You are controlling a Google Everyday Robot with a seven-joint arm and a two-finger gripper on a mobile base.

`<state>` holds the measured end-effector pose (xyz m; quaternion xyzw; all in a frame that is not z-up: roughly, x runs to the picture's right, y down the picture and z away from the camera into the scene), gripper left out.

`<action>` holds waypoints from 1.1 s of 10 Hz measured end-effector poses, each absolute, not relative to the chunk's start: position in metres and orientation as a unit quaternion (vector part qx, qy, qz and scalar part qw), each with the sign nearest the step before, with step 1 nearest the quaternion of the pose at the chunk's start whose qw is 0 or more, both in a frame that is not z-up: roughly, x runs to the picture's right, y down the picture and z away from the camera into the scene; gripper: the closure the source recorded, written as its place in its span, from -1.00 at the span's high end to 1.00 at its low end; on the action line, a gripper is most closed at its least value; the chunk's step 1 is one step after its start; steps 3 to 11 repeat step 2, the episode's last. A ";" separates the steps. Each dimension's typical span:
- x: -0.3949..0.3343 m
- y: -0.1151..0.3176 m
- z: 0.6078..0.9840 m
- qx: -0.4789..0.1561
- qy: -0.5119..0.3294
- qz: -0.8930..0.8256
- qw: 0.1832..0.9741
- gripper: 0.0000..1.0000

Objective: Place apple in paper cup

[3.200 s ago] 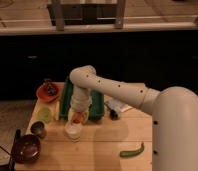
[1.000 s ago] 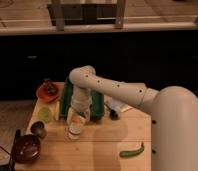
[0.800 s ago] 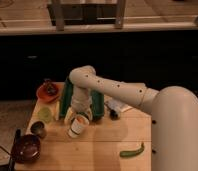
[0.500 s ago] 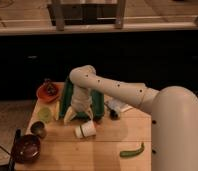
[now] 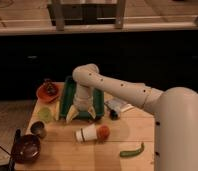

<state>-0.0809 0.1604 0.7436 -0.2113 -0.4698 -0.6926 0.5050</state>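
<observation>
The single camera view looks down on a wooden table (image 5: 137,137) set before a dark counter front. The robot's white arm (image 5: 127,90) reaches in from the lower right and bends downward over the table's middle. Its gripper (image 5: 83,116) hangs well above the tabletop at the front edge of a green tray (image 5: 69,95), with the two pale yellow fingers (image 5: 72,116) splayed wide apart and nothing between them.

Just in front of the gripper, and apart from it, the white paper cup (image 5: 85,133) lies tipped over on its side on the wood. The apple (image 5: 103,132), reddish orange, rests on the table right at the cup's right end, touching it or very nearly so; whether any part of it sits inside the cup's mouth cannot be told.

To the left stand a light green cup (image 5: 45,114) and, nearer the front, a small grey metal cup (image 5: 38,129). A dark brown bowl (image 5: 26,148) sits at the front left corner. An orange plate (image 5: 47,92) holding something dark lies at the back left, beside the tray. A green chili pepper (image 5: 131,151) lies near the front right edge, well apart from the cup. A small dark and white packet (image 5: 116,106) rests to the right of the tray, under the arm.
</observation>
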 end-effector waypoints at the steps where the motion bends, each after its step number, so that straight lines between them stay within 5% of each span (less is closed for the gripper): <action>1: -0.082 0.160 0.744 -0.211 -0.470 -0.693 0.504 0.60; 11: -0.082 0.160 0.744 -0.211 -0.470 -0.693 0.504 0.60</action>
